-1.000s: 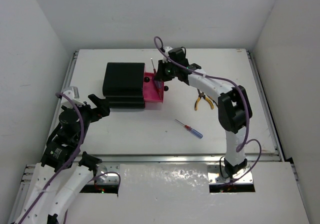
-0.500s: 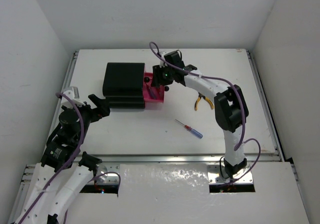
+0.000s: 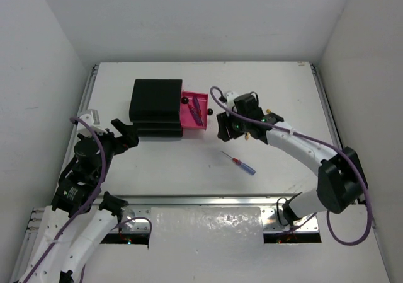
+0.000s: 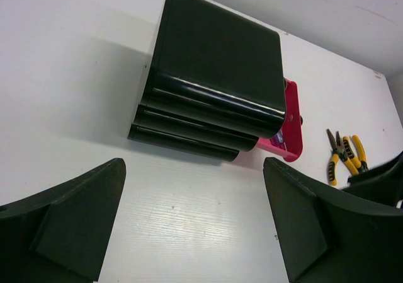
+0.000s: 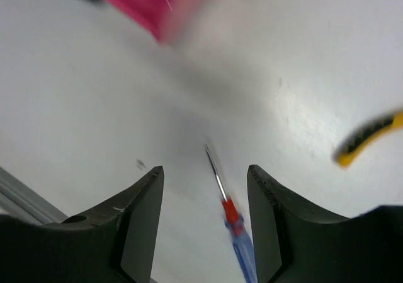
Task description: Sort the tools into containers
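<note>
Presently the right gripper [image 3: 221,129], jaws apart and empty, hovers just beyond the screwdriver [image 3: 238,162], whose tip points toward it.

A white table [image 3: 157,163] carries four things directly on its surface. A black chest [image 3: 156,100] stands toward the far left, with one pink-lined drawer [image 3: 195,124] pulled out on its right side. A screwdriver [image 3: 239,162] with a red collar and blue handle lies flat near the middle, well apart from the chest, its metal tip pointing back toward it. Two pairs of yellow-handled pliers [image 4: 343,154] lie flat to the right of the open drawer.
</note>
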